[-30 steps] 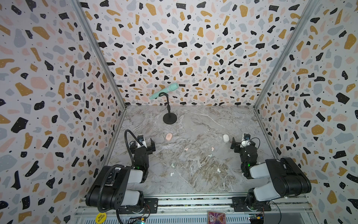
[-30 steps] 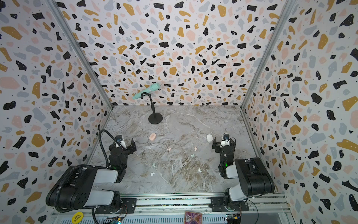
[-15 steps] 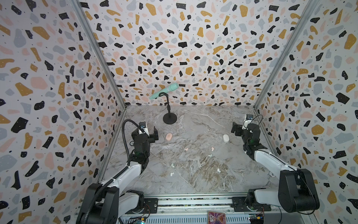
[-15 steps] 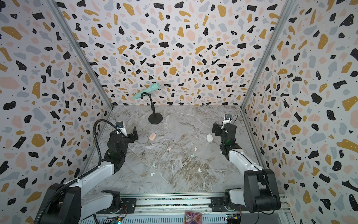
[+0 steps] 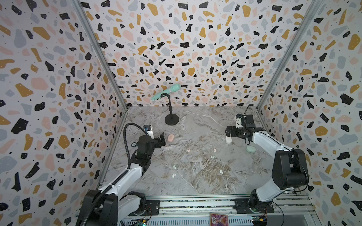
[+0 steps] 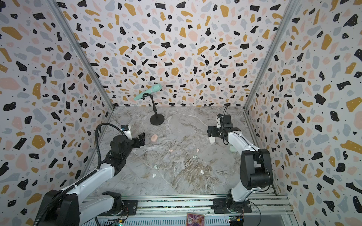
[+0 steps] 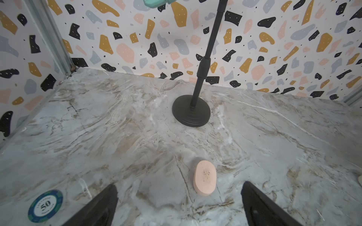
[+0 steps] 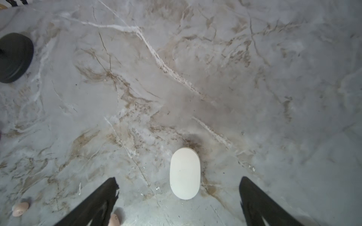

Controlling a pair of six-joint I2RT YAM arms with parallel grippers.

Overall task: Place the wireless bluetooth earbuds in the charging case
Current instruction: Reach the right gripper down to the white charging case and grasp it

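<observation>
My left gripper [image 7: 178, 190] is spread wide and empty, with the peach-pink pebble-shaped plastic case [image 7: 204, 177] lying shut just ahead. My right gripper [image 8: 178, 181], equally spread, hovers by the closed white oval case [image 8: 185, 174]. I judge nothing is done yet: the tiny pink, white and mint earbuds [image 5: 212, 156] lie scattered mid-table, apart from the cases. Beyond are the grey veined marble tabletop [image 5: 195, 127], terrazzo-patterned walls [image 5: 176, 49] and a mint microphone on a black stand [image 5: 166, 92].

The left arm [image 5: 125, 176] reaches from its near-left base toward the far left, forearm raised. The left pincer [image 5: 157, 137] points forward and somewhat down, jaws spread wide and empty. The right arm [image 5: 266, 140] rises from its near-right base, elbow high. The right pincer [image 5: 228, 134] angles down and leftward, jaws equally wide, gripping nothing.
</observation>
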